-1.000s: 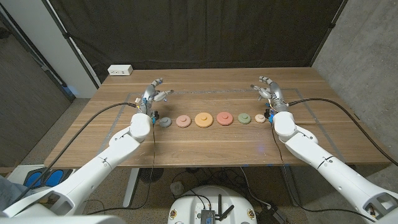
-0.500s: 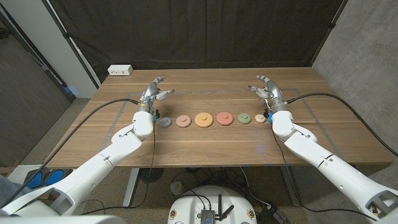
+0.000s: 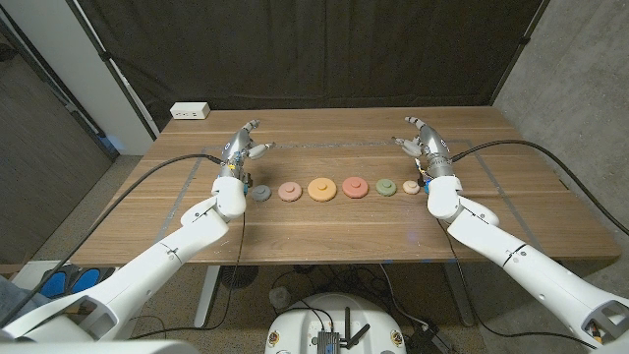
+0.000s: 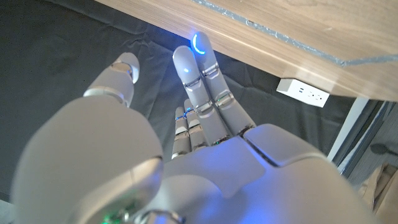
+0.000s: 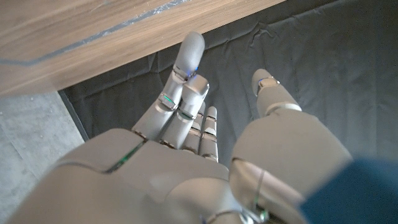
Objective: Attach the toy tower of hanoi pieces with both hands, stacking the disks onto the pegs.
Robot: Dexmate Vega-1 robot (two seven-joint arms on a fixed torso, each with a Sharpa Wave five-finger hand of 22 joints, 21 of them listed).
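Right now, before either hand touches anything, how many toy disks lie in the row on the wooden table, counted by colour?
Grey round toy disk: 1
Pink round toy disk: 1
Orange round toy disk: 1
Red round toy disk: 1
Green round toy disk: 1
Small peach round toy disk: 1
Total: 6

Both arms slightly fwd, inward.

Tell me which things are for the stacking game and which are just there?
For the game: grey disk, pink disk, orange disk, red disk, green disk, tan disk, left hand, right hand.

Just there: power strip, table.
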